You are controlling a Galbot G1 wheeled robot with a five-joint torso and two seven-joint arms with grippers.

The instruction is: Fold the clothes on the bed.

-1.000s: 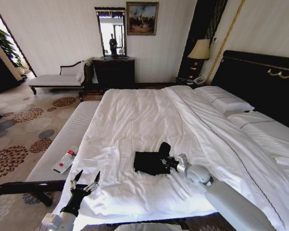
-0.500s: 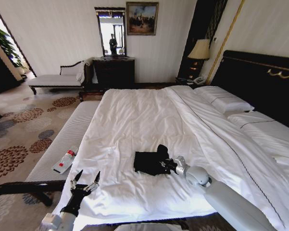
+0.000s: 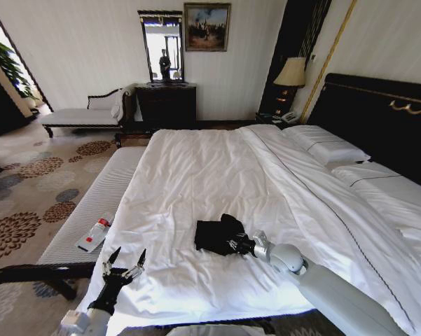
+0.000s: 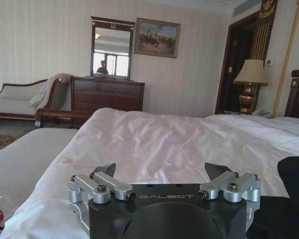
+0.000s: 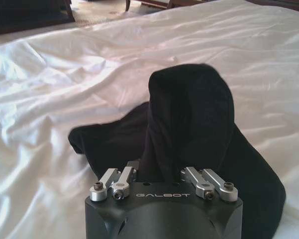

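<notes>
At the near left, the left end effector (image 3: 126, 264) hangs idle over the near left corner of the large white-sheeted, dark-framed bed (image 3: 196, 175), fingers spread and holding nothing. Right of it, on the near part of the bed, lies the small black soft fabric T-shirt (image 3: 214, 236), bunched (its lettering cannot be made out). The right end effector (image 5: 158, 172) is letting go of a raised fold of it, fingertips buried in cloth.

- T-shirt (image 3: 216, 235): black
- bed (image 3: 196, 168): white sheets, dark headboard
- carpet (image 3: 28, 189): pale, brown flower pattern
- bench (image 3: 101, 196): pale, fine stripes
- lampshade (image 3: 291, 72): cream
</notes>
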